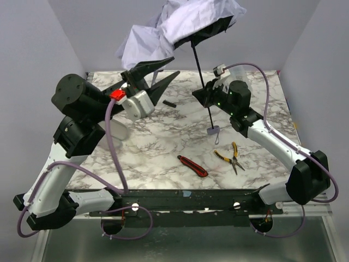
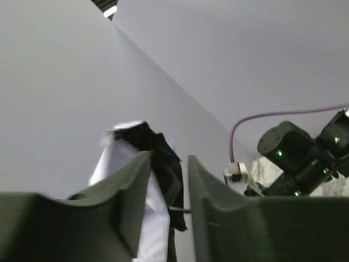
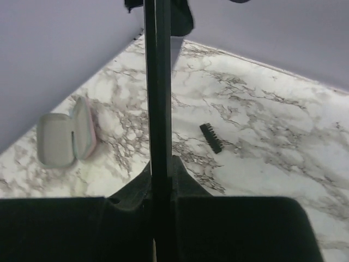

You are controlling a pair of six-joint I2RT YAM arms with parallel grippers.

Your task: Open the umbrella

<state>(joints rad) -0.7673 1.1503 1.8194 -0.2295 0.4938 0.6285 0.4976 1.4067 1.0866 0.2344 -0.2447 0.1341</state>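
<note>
Jaws on the right gripper (image 1: 205, 94) are pinching the thin black shaft (image 1: 197, 64) of the umbrella (image 1: 185, 24), holding it near upright over the marble table (image 1: 262, 114); the canopy is sitting at the top and the stubby handle (image 1: 214, 130) is hanging low near the table. The left gripper (image 1: 176, 66) is pointing up at the drooping fabric beside the shaft, its jaws standing only narrowly apart with nothing clearly between them; the canopy is bunching half-spread, lavender outside and black lining showing, so the opening looks partway done. For this step the left fingers should probably be closing on the sliding collar under the canopy, hidden by cloth here, not on loose fabric, then pushing it up along the shaft while the right is gripping firmly; pulling off that line is risking bent ribs or the shaft twisting in the right grip.
</note>
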